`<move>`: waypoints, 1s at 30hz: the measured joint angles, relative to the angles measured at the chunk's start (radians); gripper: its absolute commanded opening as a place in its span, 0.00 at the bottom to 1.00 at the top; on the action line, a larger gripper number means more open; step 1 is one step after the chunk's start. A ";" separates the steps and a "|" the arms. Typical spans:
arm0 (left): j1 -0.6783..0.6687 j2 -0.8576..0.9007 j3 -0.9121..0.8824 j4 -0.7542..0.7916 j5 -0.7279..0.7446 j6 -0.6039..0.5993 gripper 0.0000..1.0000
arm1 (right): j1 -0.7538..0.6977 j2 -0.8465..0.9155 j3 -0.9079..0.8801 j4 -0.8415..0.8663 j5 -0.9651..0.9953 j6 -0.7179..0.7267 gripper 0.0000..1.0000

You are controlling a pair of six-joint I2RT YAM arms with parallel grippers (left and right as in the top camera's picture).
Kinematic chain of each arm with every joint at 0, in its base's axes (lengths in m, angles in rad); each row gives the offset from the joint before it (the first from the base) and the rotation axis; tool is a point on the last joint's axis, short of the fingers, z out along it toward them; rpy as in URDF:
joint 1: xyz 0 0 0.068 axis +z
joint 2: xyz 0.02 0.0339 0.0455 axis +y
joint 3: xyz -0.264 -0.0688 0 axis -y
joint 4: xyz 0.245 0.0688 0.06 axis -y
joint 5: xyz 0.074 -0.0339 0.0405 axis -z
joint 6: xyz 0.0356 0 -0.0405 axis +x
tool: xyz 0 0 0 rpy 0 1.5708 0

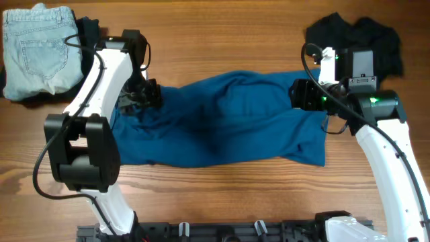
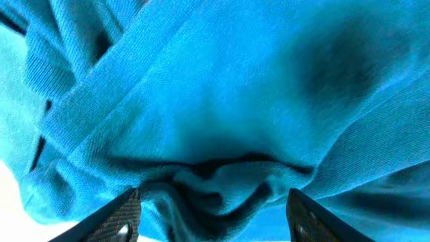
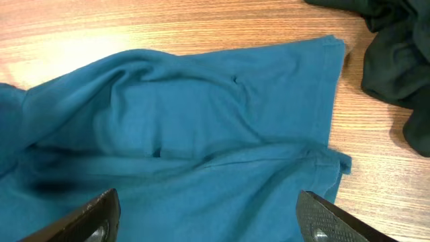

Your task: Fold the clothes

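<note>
A teal blue shirt lies crumpled across the middle of the wooden table. My left gripper is at the shirt's left end; in the left wrist view its fingers are spread wide, with bunched teal cloth between and beyond them. My right gripper hovers over the shirt's right end; in the right wrist view its fingers are spread wide above flat teal cloth and hold nothing.
Folded light blue jeans lie on dark cloth at the back left. A heap of black clothes lies at the back right, also in the right wrist view. The bare wooden table runs along the front.
</note>
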 measured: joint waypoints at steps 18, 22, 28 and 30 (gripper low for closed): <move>0.000 0.078 0.023 0.192 0.105 -0.015 0.61 | 0.000 0.014 0.000 0.012 0.000 0.000 0.86; 0.000 0.101 0.023 0.174 0.197 0.037 0.61 | 0.000 0.020 0.000 0.012 0.000 0.000 0.86; 0.000 0.101 0.023 0.176 0.194 0.089 0.44 | 0.000 0.020 0.000 0.011 0.000 0.000 0.86; 0.000 0.101 0.023 0.176 0.177 0.095 0.43 | 0.000 0.020 0.000 0.011 0.000 0.000 0.86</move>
